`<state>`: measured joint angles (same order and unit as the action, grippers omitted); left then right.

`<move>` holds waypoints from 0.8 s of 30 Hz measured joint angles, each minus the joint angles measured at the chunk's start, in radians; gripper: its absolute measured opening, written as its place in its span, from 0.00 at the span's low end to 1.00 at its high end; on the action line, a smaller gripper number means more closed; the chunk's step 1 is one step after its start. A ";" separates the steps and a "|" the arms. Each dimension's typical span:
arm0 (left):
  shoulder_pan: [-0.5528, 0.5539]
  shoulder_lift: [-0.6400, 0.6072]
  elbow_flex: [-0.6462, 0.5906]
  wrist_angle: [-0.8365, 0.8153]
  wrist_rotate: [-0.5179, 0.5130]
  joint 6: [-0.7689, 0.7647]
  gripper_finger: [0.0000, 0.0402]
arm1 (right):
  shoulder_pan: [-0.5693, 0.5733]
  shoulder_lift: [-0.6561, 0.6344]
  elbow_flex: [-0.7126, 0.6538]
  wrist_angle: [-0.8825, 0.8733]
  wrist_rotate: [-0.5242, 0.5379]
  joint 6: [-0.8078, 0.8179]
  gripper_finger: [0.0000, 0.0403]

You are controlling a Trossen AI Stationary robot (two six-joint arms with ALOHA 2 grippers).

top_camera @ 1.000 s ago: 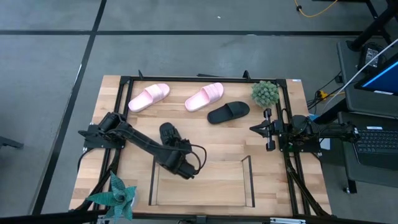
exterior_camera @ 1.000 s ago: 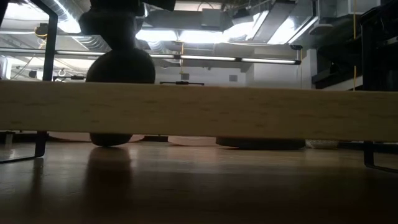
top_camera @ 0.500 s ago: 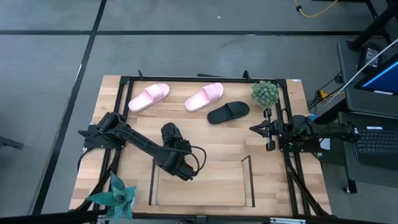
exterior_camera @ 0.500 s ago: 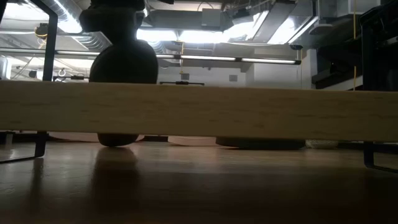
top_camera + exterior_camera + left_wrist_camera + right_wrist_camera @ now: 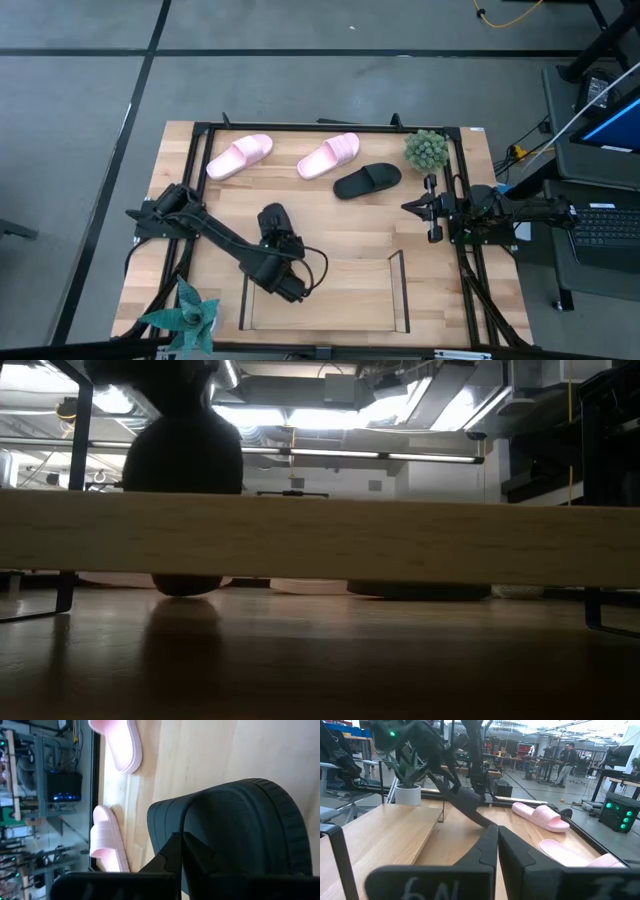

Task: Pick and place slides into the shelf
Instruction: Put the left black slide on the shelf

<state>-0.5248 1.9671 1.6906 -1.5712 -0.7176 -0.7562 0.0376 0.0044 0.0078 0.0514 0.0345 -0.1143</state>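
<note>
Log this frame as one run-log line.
left gripper: shut on matte black foam slide, near wire shelf | right gripper: shut, waiting at table's right edge | shelf: no slides

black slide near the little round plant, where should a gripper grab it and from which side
Probably the broad strap of the loose black slide, from straight above. It lies flat, sole down and apart from the pink slides, so the raised strap is what the fingers can close around. The right gripper waits nearest.
</note>
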 joint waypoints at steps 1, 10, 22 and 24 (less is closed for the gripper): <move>-0.006 0.000 0.012 0.000 -0.009 0.000 0.00 | 0.000 0.000 0.000 0.001 0.000 0.000 0.04; -0.078 -0.001 0.109 0.000 -0.095 0.007 0.00 | 0.000 0.000 0.000 0.010 0.000 0.000 0.04; -0.113 -0.001 0.114 0.000 -0.136 0.014 0.00 | 0.000 0.000 0.000 0.012 0.000 0.001 0.04; -0.119 -0.001 0.114 0.000 -0.161 0.032 0.00 | 0.000 0.000 0.000 0.012 0.000 0.004 0.04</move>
<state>-0.6433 1.9663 1.8042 -1.5711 -0.8787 -0.7244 0.0376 0.0043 0.0078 0.0631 0.0345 -0.1101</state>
